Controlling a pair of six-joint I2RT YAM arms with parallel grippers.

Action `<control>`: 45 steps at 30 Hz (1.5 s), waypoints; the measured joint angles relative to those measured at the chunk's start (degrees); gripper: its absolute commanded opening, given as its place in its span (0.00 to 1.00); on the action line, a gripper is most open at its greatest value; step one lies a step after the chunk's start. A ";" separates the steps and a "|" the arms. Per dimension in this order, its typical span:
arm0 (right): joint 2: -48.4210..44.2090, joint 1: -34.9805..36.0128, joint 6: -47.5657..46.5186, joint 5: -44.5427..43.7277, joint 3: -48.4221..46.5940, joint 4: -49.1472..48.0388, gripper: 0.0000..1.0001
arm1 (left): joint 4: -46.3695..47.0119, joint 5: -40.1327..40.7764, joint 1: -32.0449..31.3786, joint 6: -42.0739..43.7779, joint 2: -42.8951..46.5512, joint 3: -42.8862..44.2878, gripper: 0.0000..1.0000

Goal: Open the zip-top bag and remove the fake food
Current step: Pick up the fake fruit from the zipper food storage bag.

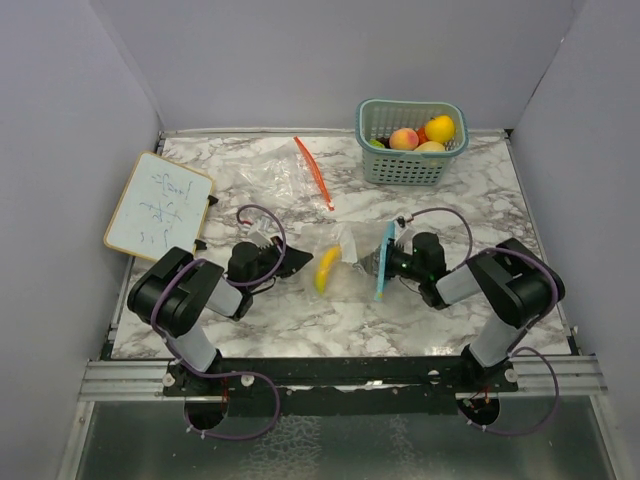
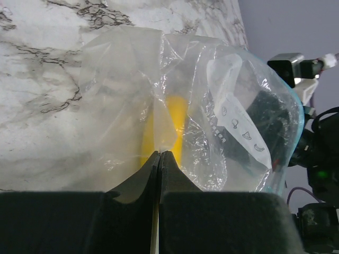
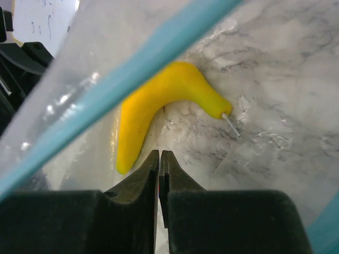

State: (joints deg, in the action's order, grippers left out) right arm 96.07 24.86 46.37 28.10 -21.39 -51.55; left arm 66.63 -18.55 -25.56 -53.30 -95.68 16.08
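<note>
Left gripper (image 2: 159,154) on bag (image 2: 122,79); basket (image 1: 404,168) overhead-only

Bystanders on a marble bench

A white, grey-veined bench (image 1: 480,200) carries everything. A whiteboard (image 1: 158,205) with handwritten scribbles (too small to read) lies askew beyond and to the left of the left fingers (image 2: 135,185), its outer side at the bench's left edge. A flat clear bag with a red-orange strip (image 1: 315,172) lies beyond both pairs of fingers, mostly to the left of them. A teal mesh basket (image 1: 410,168) stands well beyond the right fingers (image 3: 132,185), near the far right corner. Plain grey walls (image 1: 300,60) close in three sides, and a metal rail (image 1: 340,375) runs behind the fingers along the near edge.
</note>
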 measured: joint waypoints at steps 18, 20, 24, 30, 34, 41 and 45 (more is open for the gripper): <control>3.78 1.40 2.56 -1.27 0.98 -9.09 0.40 | -17.09 1.49 -4.92 6.80 20.24 5.05 0.00; 5.16 1.40 3.21 -0.94 1.09 -10.62 0.49 | -17.42 1.51 -4.94 6.75 17.49 3.61 0.00; 5.66 1.40 3.52 -0.55 1.40 -11.63 0.75 | -17.40 1.51 -4.94 6.73 14.45 2.01 0.00; 5.46 1.73 1.31 -0.63 -1.18 -6.86 0.83 | -15.56 1.46 -4.94 6.78 12.79 2.01 0.00; 5.49 2.73 0.46 -1.25 -4.92 -1.27 0.82 | -13.81 1.42 -4.94 6.75 10.47 2.01 0.00; 5.88 6.08 -1.57 -4.81 -13.11 11.45 0.82 | -10.05 1.31 -4.94 7.21 3.15 2.56 0.00; 6.23 9.01 -4.57 -9.44 -18.51 19.98 0.80 | -6.64 0.81 -4.94 7.06 -2.51 2.67 0.00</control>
State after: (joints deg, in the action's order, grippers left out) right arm 102.30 33.87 41.80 18.65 -39.90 -31.57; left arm 59.99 -17.74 -30.50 -46.24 -98.19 18.74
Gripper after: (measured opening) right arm 0.816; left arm 0.011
